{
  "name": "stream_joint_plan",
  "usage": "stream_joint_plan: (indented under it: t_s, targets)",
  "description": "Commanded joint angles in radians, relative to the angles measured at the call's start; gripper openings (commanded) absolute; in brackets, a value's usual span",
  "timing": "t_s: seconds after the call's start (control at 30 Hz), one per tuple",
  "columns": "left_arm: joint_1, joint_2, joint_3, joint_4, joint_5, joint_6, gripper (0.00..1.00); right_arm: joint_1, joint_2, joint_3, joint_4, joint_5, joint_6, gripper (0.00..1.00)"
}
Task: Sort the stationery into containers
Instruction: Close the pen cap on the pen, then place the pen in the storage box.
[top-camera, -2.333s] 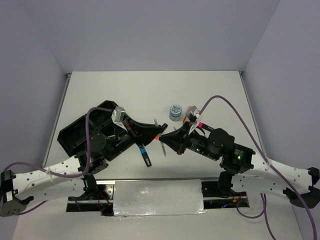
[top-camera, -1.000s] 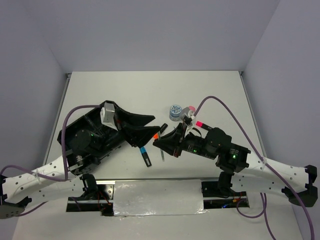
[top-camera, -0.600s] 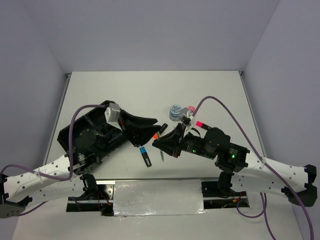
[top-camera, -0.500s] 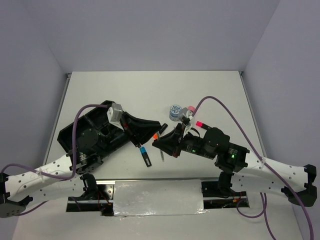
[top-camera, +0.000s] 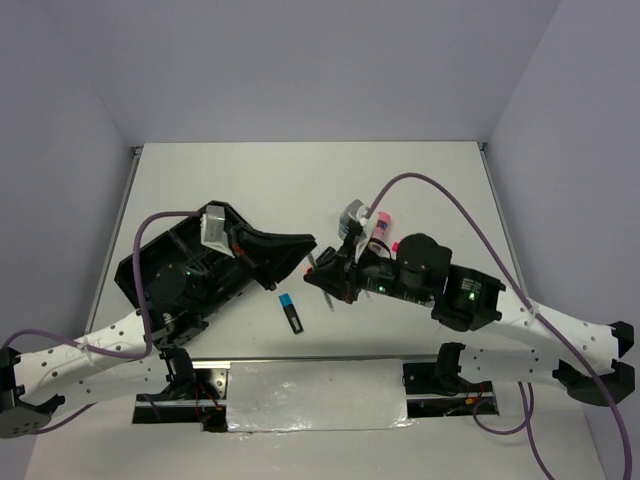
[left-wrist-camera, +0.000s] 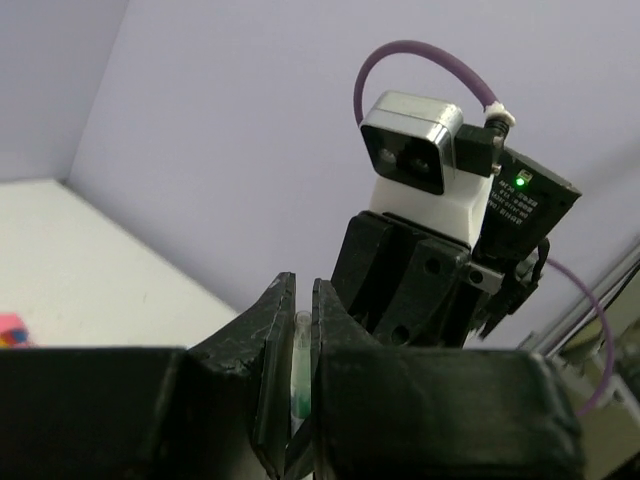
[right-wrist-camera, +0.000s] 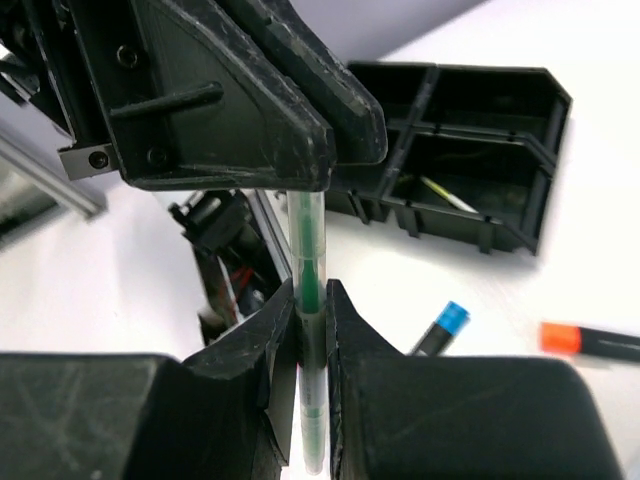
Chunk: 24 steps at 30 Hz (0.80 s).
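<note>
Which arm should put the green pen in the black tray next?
Left. The left gripper and right gripper both pinch the pen, but the tray lies on the left arm's side, so the right one should probably let go.

We see a matte white rectangular tabletop filling the middle of the overhead view. It is boxed in by plain pale-lilac walls: the back wall at twelve o'clock, the left wall at nine and the right wall at three. A thin grey metal rail runs along the table's nine o'clock edge. At six o'clock a crinkled silver foil sheet covers the near edge. We find the light soft and even, with only faint shadows.
</note>
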Motion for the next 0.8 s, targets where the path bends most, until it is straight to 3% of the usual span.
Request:
stream_joint_plan:
  t_s: [0.0, 0.2, 0.27, 0.37, 0.4, 0.5, 0.63, 0.73, 0.77]
  targets:
    - [-0.027, 0.023, -0.113, -0.014, 0.122, -0.065, 0.00, -0.046, 0.079, 0.290, 0.053, 0.074, -0.106, 0.00]
    - [-0.119, 0.063, -0.156, 0.019, 0.095, -0.064, 0.00, -0.082, 0.231, 0.566, 0.005, 0.054, -0.125, 0.00]
    - [-0.127, 0.054, -0.161, -0.016, 0.080, -0.058, 0.00, -0.084, 0.228, 0.562, 0.008, 0.025, -0.123, 0.00]
    - [-0.125, -0.026, -0.120, -0.165, -0.076, -0.042, 0.02, -0.083, 0.175, 0.437, 0.022, 0.002, -0.096, 0.00]
    - [-0.125, -0.044, -0.100, -0.209, -0.124, -0.039, 0.27, -0.083, 0.159, 0.337, 0.036, 0.002, -0.085, 0.00]
    - [-0.124, -0.080, -0.017, -0.319, -0.232, 0.010, 0.55, -0.080, 0.110, 0.187, 0.086, -0.066, -0.031, 0.00]
    - [-0.121, -0.055, 0.057, -0.348, -0.256, 0.057, 0.55, -0.064, 0.087, 0.094, 0.125, -0.106, 0.010, 0.00]
    - [-0.117, -0.039, 0.071, -0.323, -0.260, 0.071, 0.45, -0.055, 0.087, 0.050, 0.151, -0.127, 0.025, 0.00]
    - [-0.117, -0.034, 0.072, -0.319, -0.256, 0.074, 0.33, -0.055, 0.088, 0.034, 0.165, -0.148, 0.028, 0.00]
